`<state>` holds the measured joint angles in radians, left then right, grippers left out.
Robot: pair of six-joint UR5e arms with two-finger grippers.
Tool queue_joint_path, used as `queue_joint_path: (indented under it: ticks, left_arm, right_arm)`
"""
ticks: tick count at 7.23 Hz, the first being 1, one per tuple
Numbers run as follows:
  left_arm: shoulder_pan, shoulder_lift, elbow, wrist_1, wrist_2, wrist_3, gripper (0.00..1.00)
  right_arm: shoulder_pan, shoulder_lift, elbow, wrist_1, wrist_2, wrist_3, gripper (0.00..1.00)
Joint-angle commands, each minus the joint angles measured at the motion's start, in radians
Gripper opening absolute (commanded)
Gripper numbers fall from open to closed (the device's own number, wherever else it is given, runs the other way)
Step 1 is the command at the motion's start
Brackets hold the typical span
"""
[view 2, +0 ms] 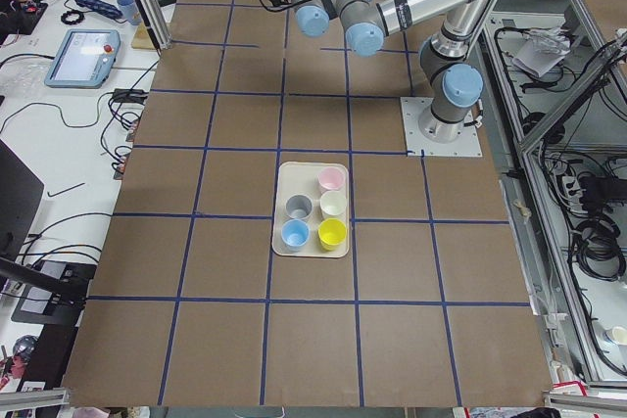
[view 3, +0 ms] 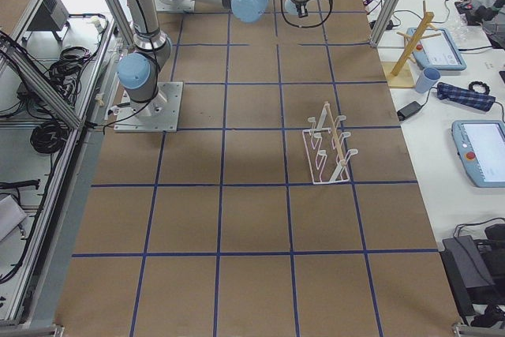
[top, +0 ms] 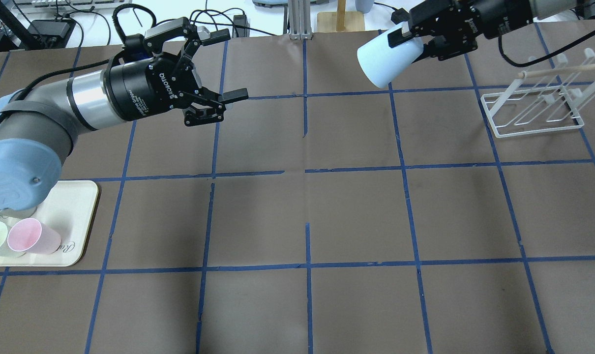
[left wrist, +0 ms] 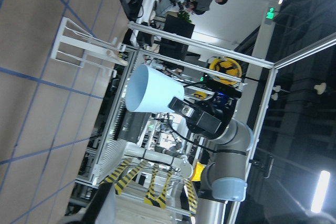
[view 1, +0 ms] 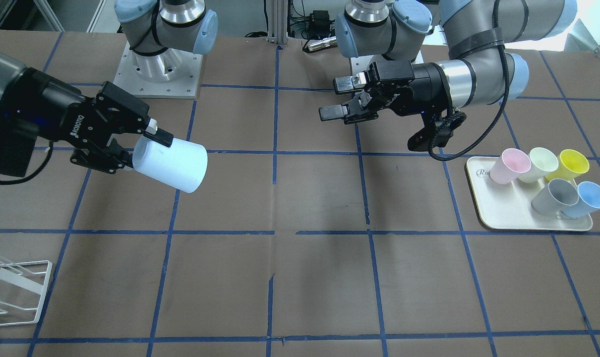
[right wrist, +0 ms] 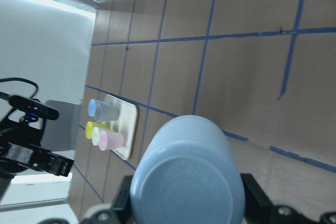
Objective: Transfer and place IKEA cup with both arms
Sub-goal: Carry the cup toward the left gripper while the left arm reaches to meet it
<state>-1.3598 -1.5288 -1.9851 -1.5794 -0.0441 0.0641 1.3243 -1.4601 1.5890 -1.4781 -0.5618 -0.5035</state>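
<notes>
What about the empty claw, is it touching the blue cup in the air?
Apart. Overhead view shows a wide gap between the open left gripper and the IKEA cup.

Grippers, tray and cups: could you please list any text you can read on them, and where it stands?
"ROBOTIQ": body of the left gripper.
"ROBOTIQ": body of the right gripper.
"Ra", the rest hidden by the pink cup: tray.
Embossed mark on the base of the IKEA cup: too blurred to read.
</notes>
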Motion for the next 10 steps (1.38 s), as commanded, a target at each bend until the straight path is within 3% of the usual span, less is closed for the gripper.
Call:
queue_joint_path:
  ticks: [1,5,9,10]
  left_arm:
    - [-0.004,-0.034,0.006,0.021,-0.014,0.002,1.0]
    - [-0.03,-0.102,0.035,0.18,-0.135,-0.098,1.0]
    - [-0.041,-0.099,0.006,0.177,-0.134,-0.125,1.0]
    - [-0.041,-0.099,0.0,0.176,-0.129,-0.13,1.0]
  right_arm:
    - [0.044,-0.017,0.081,-0.002,0.2,0.031,0.28]
    - [0.184,-0.08,0.173,-0.051,0.293,0.111,0.27]
    - [0.202,-0.074,0.143,-0.132,0.295,0.207,0.26]
    - [0.197,-0.074,0.141,-0.202,0.293,0.265,0.26]
